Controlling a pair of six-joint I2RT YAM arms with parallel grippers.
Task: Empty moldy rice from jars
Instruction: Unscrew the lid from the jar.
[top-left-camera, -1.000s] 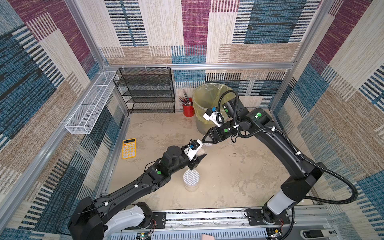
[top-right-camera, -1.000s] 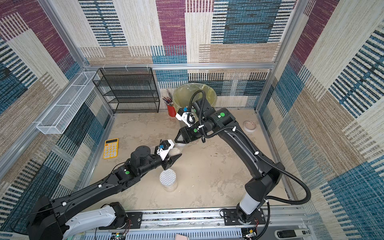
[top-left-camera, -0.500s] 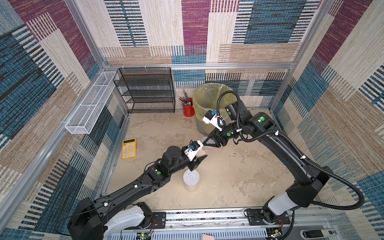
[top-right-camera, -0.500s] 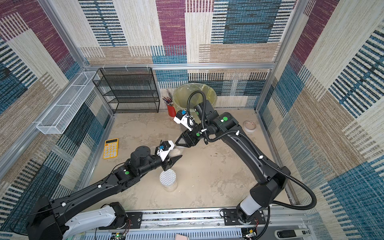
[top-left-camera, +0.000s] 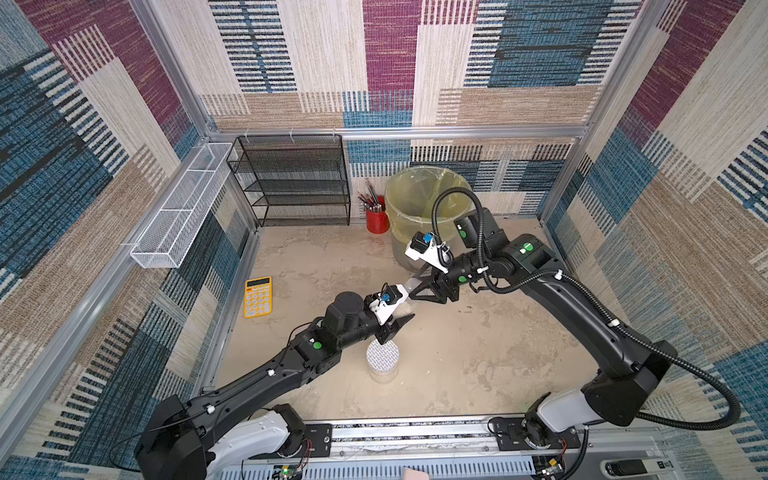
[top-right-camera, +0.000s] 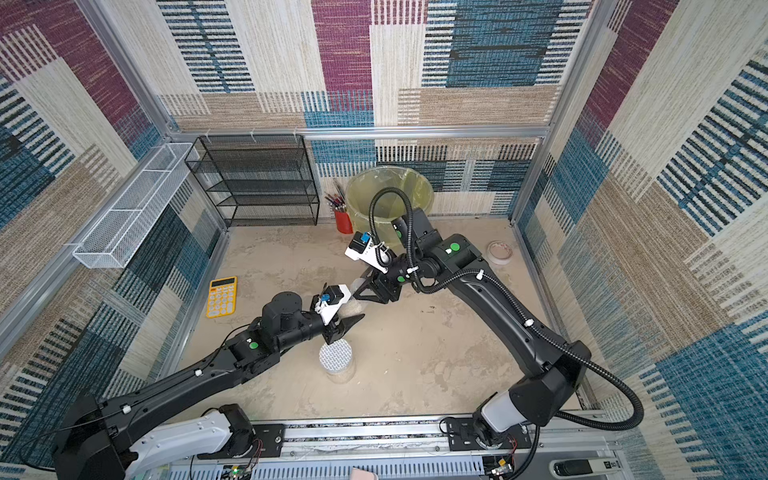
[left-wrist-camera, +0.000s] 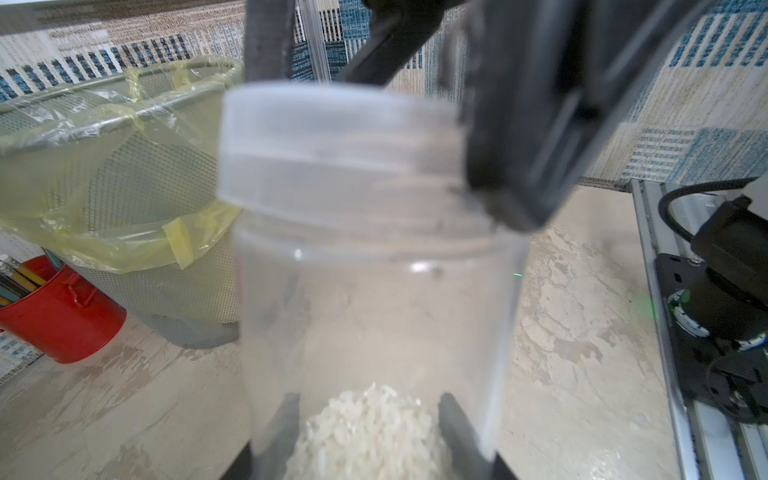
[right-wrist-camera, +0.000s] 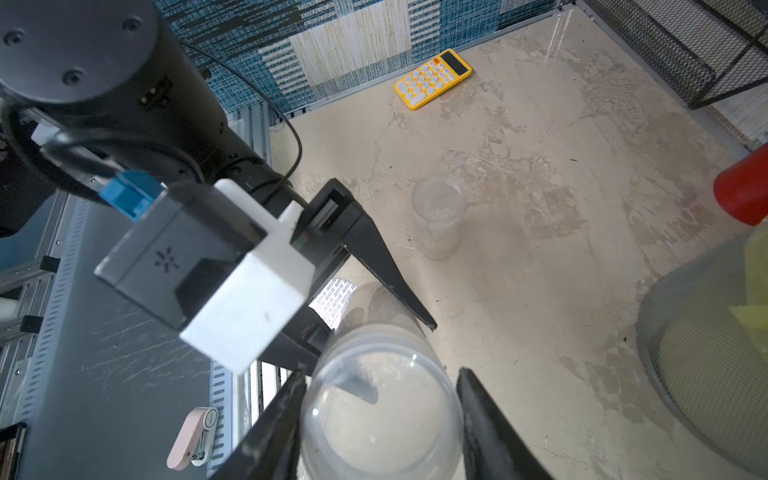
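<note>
The left gripper (left-wrist-camera: 369, 401) is pinching a clear cylindrical plastic jar (left-wrist-camera: 374, 307), whitish grainy rice (left-wrist-camera: 370, 432) between its fingers (left-wrist-camera: 455, 424); the right gripper (right-wrist-camera: 382, 374) is clamping the translucent lid (right-wrist-camera: 380, 415).

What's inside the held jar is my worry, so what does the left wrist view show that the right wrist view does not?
Only the left wrist view: the rice inside the clear jar, and pencils in the red cup. Only the right wrist view: the yellow calculator and a smaller jar standing on the table. Both: the clear jar, its lid, the bin, the red cup and the table.
</note>
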